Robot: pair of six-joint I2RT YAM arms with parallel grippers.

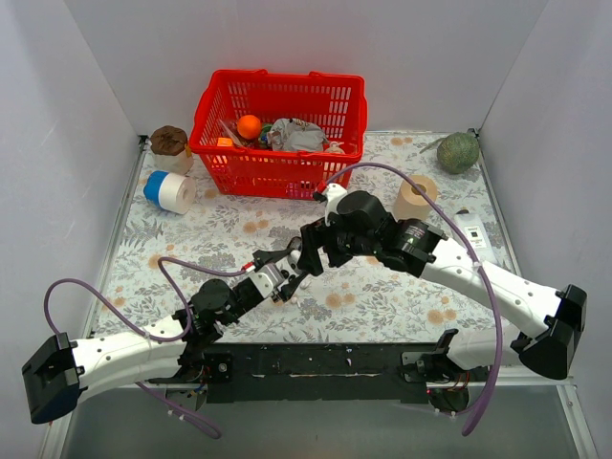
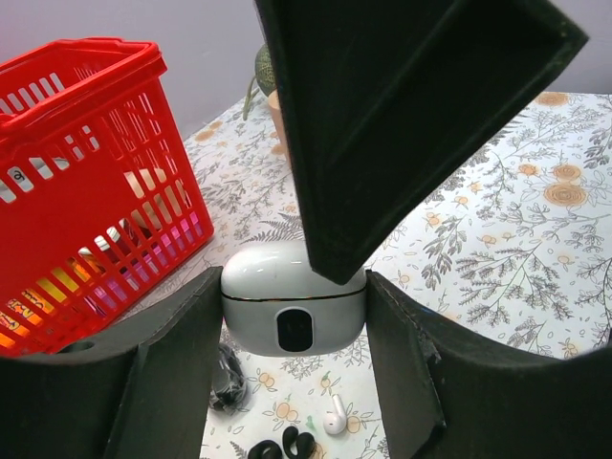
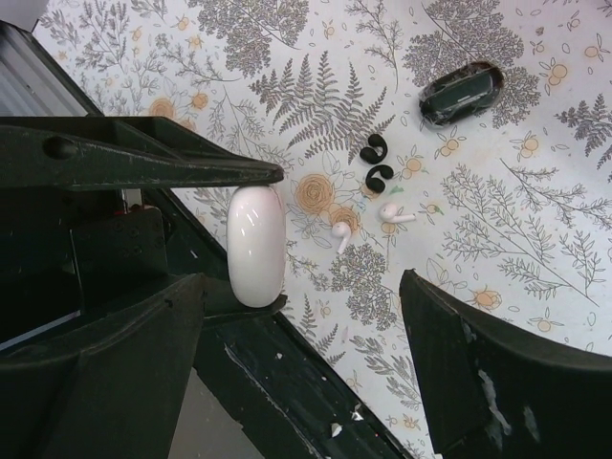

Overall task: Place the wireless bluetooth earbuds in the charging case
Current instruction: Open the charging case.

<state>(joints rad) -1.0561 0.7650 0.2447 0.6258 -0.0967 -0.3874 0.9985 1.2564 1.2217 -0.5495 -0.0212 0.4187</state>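
Gripping the white charging case (image 2: 294, 311) by its two sides, the left claw (image 1: 285, 272) is holding it out over the middle of the floral tablecloth (image 1: 382, 296). Its dark fingers (image 2: 182, 354) are pressing against the case's flanks. The case is sitting upright in that grip with its lid down, a thin seam showing round it and a dark oval window facing the wrist camera. It looks to be hanging well above the cloth rather than resting on it.

The right claw (image 3: 301, 282) is hovering right at the case with its jaws spread wide and nothing between them. One of its fingers (image 2: 402, 134) is looming over the lid, though I cannot tell whether it is touching.

The earbuds are lying loose on the cloth just beyond the held case, none of them in any case. The white earbuds (image 3: 392, 214) are lying side by side, stems pointing different ways. The black earbuds (image 3: 373, 148) are curled close together just past them. A black case (image 3: 463, 93) is lying a bit further on.

At the back of the table a red basket (image 1: 277, 134) is standing full of odds and ends.
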